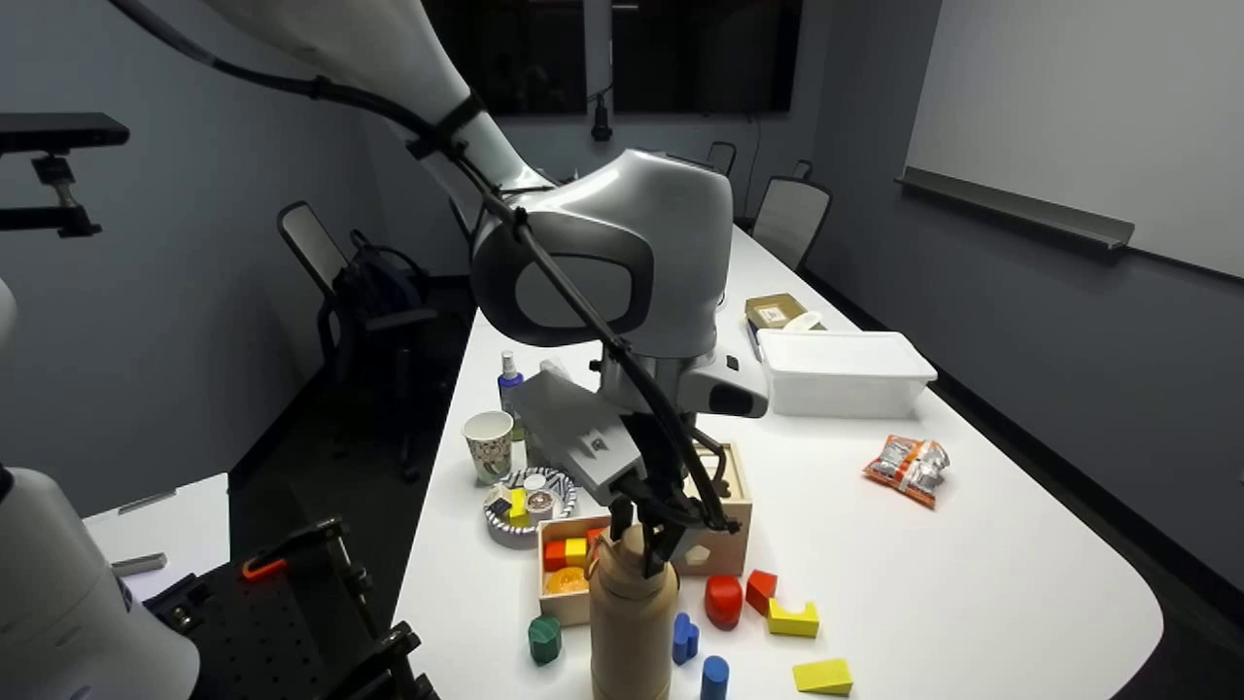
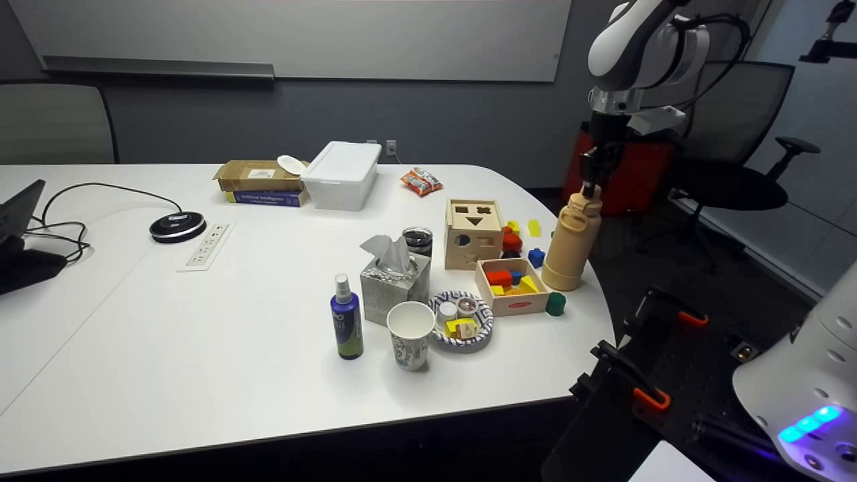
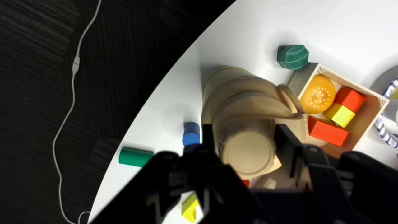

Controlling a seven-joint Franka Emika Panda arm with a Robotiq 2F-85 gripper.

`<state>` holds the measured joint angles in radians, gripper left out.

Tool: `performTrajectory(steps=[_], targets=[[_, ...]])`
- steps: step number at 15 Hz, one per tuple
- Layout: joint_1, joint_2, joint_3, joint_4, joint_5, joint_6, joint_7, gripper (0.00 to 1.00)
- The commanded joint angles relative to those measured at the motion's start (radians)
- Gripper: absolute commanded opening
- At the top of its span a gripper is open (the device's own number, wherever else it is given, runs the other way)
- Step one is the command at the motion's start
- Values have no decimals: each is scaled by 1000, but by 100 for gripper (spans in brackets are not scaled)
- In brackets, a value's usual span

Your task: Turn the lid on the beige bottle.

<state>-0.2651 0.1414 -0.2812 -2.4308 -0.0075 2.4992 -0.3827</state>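
The beige bottle (image 1: 630,632) stands on the white table near its rounded end; it also shows in an exterior view (image 2: 570,251) and the wrist view (image 3: 228,82), with a loop on its shoulder. Its round beige lid (image 3: 248,152) is on top, seen from above; the fingers partly cover it in an exterior view (image 1: 632,542). My gripper (image 3: 244,127) is over the bottle, with one black finger on each side of the lid. A narrow gap shows at the left finger; the right finger is very close to the lid, and contact is unclear. The jaws are open around it.
A shallow wooden tray (image 2: 514,306) of toy blocks and a wooden shape-sorter box (image 2: 474,234) stand close to the bottle. Loose pieces lie around it, including a green block (image 3: 293,57), a blue cylinder (image 3: 191,133) and a green cylinder (image 3: 135,156). The table edge is near.
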Motion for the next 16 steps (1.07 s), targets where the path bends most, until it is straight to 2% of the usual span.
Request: performTrajectory(steps=[1,5,10,16], targets=[[-7,2,27,10,5,13,19,22],[-3,-8,43,4,-1,13,3,20],[-12,-15,60,3,8,1,-100,20],[-23,-28,72,-8,19,-38,-331,20]])
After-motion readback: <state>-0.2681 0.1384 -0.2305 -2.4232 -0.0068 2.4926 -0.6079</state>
